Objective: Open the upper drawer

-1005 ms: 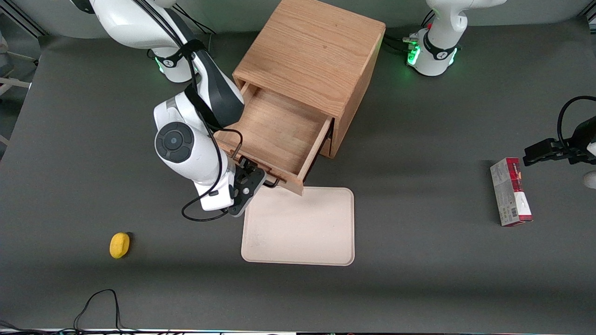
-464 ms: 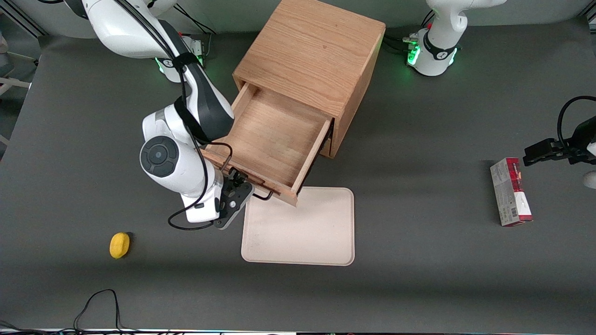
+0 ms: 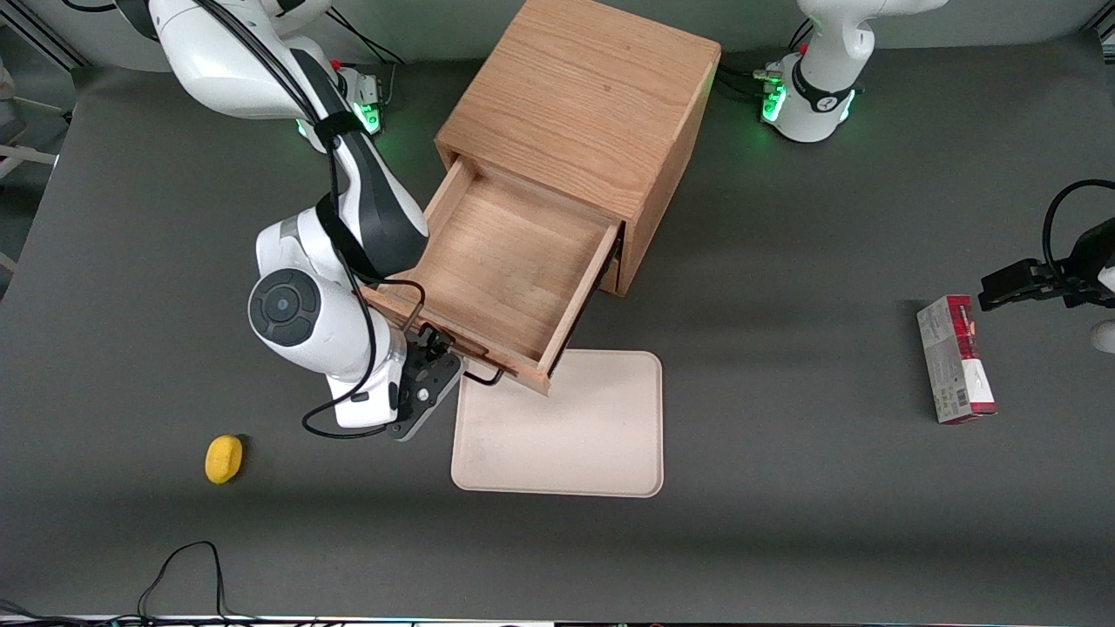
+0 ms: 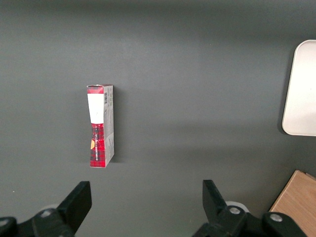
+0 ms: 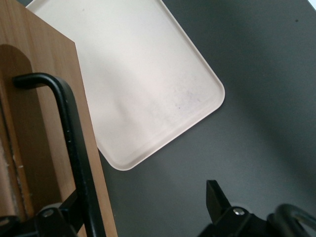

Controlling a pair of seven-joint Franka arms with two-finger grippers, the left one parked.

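The upper drawer [image 3: 514, 252] of the oak cabinet [image 3: 584, 104] is pulled far out, and its plain wooden tray body holds nothing. Its thin black wire handle [image 3: 483, 378] sits on the drawer front, nearest the front camera. My right gripper [image 3: 438, 353] is at that handle and open. In the right wrist view the handle [image 5: 74, 148] runs along the drawer front [image 5: 44, 98]. One finger [image 5: 69, 210] sits tucked between the bar and the wood, while the second finger [image 5: 216, 195] hangs apart over the dark table. The gripper [image 5: 143, 200] has nothing clamped between its fingers.
A cream tray [image 3: 566, 427] lies on the table just in front of the drawer, its corner under the drawer front; it also shows as the tray [image 5: 133, 74]. A yellow object [image 3: 224, 458] lies toward the working arm's end. A red box [image 3: 956, 359] lies toward the parked arm's end.
The drawer has slid farther out of the cabinet toward the front camera, and my gripper has moved along with its handle. The gripper's fingers have stayed open.
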